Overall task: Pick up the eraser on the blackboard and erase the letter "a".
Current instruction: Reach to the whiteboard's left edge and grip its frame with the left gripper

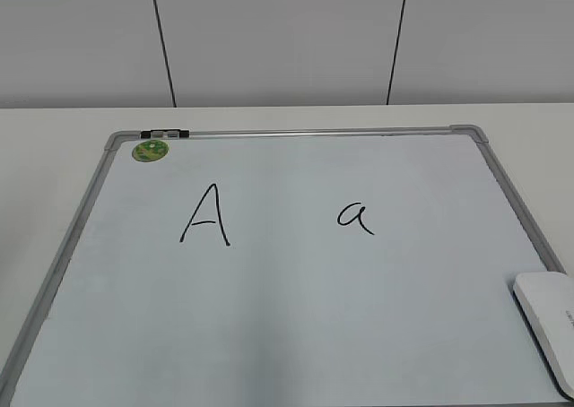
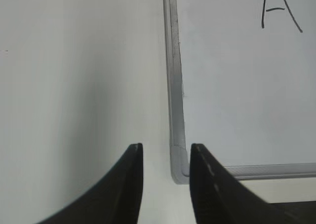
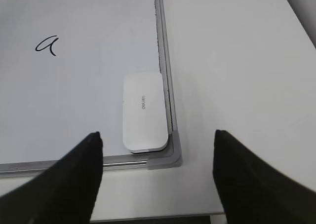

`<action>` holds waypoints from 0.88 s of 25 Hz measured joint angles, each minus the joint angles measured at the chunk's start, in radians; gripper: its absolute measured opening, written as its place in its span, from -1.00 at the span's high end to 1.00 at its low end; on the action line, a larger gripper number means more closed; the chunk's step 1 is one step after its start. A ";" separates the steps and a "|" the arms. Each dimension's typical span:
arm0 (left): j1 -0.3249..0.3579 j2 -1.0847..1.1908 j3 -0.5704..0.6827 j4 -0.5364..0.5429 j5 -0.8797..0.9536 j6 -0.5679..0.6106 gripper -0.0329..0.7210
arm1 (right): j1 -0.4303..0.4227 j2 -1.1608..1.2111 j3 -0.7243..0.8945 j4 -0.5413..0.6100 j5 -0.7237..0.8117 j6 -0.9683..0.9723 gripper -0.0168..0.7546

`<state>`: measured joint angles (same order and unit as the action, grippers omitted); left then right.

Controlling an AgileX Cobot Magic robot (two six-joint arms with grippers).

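The blackboard (image 1: 296, 335) is a white board with a grey frame, lying flat on the table. The small letter "a" (image 1: 355, 217) is right of centre; it also shows in the right wrist view (image 3: 47, 45). The white eraser (image 1: 549, 322) lies in the board's near right corner, also seen in the right wrist view (image 3: 144, 111). My right gripper (image 3: 158, 135) is open and empty, above the near right corner, just short of the eraser. My left gripper (image 2: 166, 147) is open and empty over the board's near left corner (image 2: 180, 169). Neither gripper shows in the exterior view.
A capital "A" (image 1: 205, 215) is drawn left of centre. A round green magnet (image 1: 150, 151) sits at the far left corner by a dark clip (image 1: 165, 134). The white table (image 3: 237, 61) surrounds the board; its front edge (image 3: 163, 216) is near.
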<state>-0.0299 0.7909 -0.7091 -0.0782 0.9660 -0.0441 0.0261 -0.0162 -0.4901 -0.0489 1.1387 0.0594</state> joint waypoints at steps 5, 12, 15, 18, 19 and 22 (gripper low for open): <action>0.000 0.258 -0.139 -0.002 -0.008 0.000 0.27 | 0.000 0.000 0.000 0.000 0.000 0.000 -0.39; 0.000 0.540 -0.316 -0.047 0.015 0.000 0.27 | 0.000 0.000 0.000 0.000 0.000 0.000 -0.39; 0.000 0.622 -0.356 -0.053 0.022 0.000 0.27 | 0.000 0.000 0.000 0.000 0.000 0.000 -0.39; 0.000 0.690 -0.389 -0.053 0.020 0.000 0.27 | 0.000 0.000 0.000 0.000 0.000 0.000 -0.39; 0.000 0.711 -0.393 -0.051 0.011 0.000 0.27 | 0.000 0.000 0.000 0.000 0.000 0.000 -0.39; 0.000 0.767 -0.405 -0.030 -0.021 0.000 0.27 | 0.000 0.000 0.000 0.000 0.000 0.000 -0.39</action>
<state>-0.0299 1.5582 -1.1140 -0.1080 0.9454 -0.0441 0.0261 -0.0162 -0.4901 -0.0489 1.1387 0.0594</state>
